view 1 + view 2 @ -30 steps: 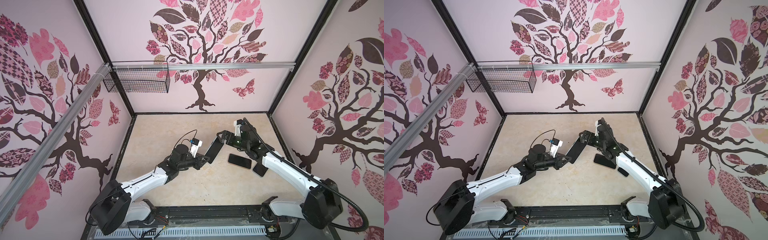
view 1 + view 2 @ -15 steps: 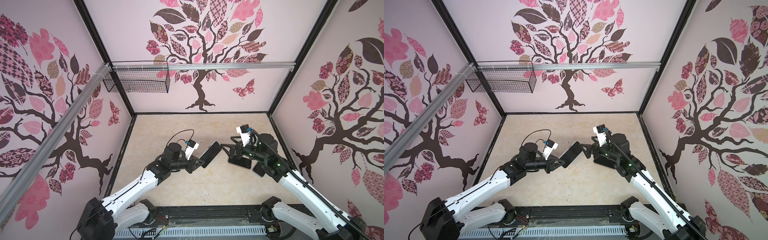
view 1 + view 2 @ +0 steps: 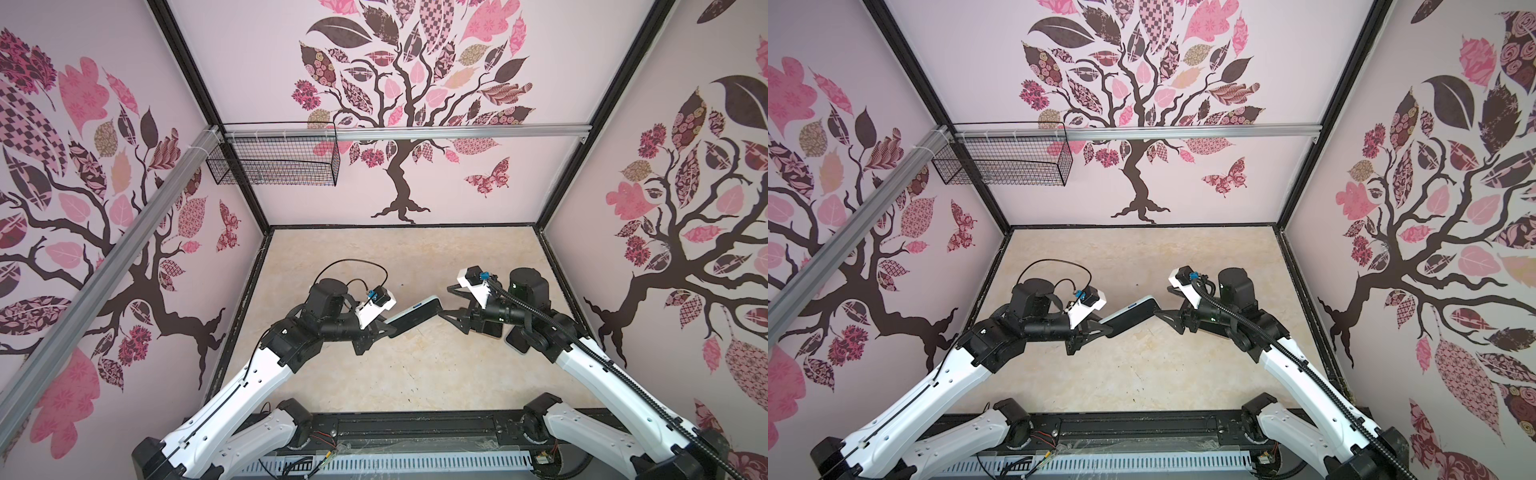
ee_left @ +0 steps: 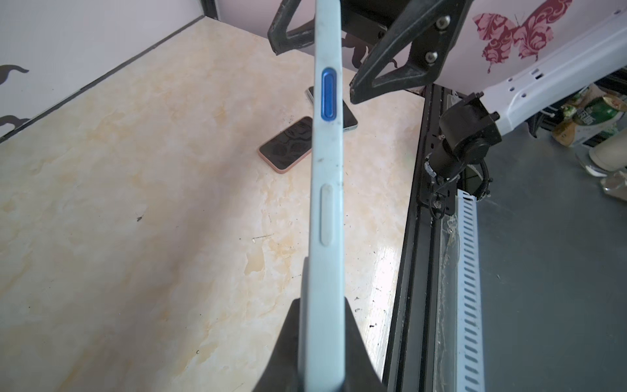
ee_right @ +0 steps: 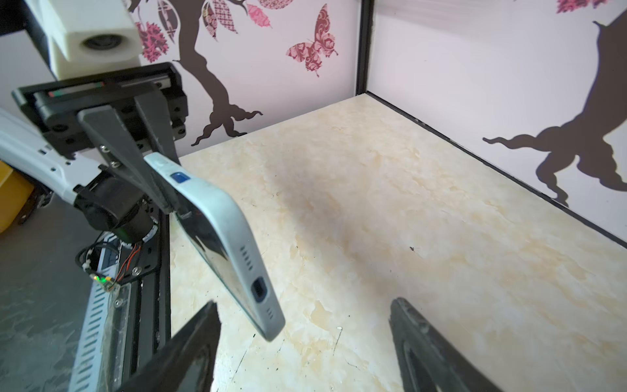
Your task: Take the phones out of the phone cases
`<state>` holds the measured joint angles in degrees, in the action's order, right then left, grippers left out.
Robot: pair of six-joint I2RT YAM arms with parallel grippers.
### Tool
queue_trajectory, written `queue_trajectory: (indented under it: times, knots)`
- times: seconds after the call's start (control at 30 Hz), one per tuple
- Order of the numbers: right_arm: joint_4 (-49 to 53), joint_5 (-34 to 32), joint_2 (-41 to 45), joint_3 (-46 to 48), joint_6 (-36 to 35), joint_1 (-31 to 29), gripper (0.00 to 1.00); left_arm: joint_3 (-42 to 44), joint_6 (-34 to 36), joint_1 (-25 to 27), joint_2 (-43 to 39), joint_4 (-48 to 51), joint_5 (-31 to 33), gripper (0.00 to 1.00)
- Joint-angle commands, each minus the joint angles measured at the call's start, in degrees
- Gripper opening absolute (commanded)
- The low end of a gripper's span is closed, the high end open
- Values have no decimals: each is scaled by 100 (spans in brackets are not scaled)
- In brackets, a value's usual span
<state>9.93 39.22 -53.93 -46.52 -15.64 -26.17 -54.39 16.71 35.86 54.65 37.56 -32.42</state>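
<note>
Left gripper (image 4: 320, 302) clamped on pale blue phone case (image 5: 217, 220), phone (image 5: 203, 244) inside, up off table (image 3: 395, 374). Right gripper (image 5: 303, 302) spread wide around free end.

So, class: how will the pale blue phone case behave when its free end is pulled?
The phone case is probably stiff: held at one end by the left jaws, it juts out unsagging. Its matte, scuffed rim likely offers grip; the glossy screen may be slippery.

Bright even light, soft shadows, glare on the tabletop (image 4: 388, 263), wide-angle bowing at edges, perhaps slight blur.
</note>
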Motion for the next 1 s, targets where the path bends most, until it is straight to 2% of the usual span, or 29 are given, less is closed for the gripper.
queue_trajectory:
  times: [0.0,0.13,0.3,0.67,0.8,0.97]
  knots:
    - [242,445,237,116,-898,-19,79,-393,841,-216,214,313,-606,0]
    - [617,654,519,319,-1786,-24,72,-609,1144,-734,558,403,-1624,0]
    - [918,669,376,264,-2150,-28,67,-1102,1900,-861,1060,1117,-2010,0]
    - [1215,544,-249,-81,-2840,-96,57,-1831,3167,-1083,1715,2334,-2276,0]
    - [1118,825,-307,-128,-2888,-147,51,-2079,3599,-1107,1986,2798,-2064,0]
    - [1062,803,-395,-188,-2904,-234,48,-2284,3883,-1194,2257,2983,-1772,0]
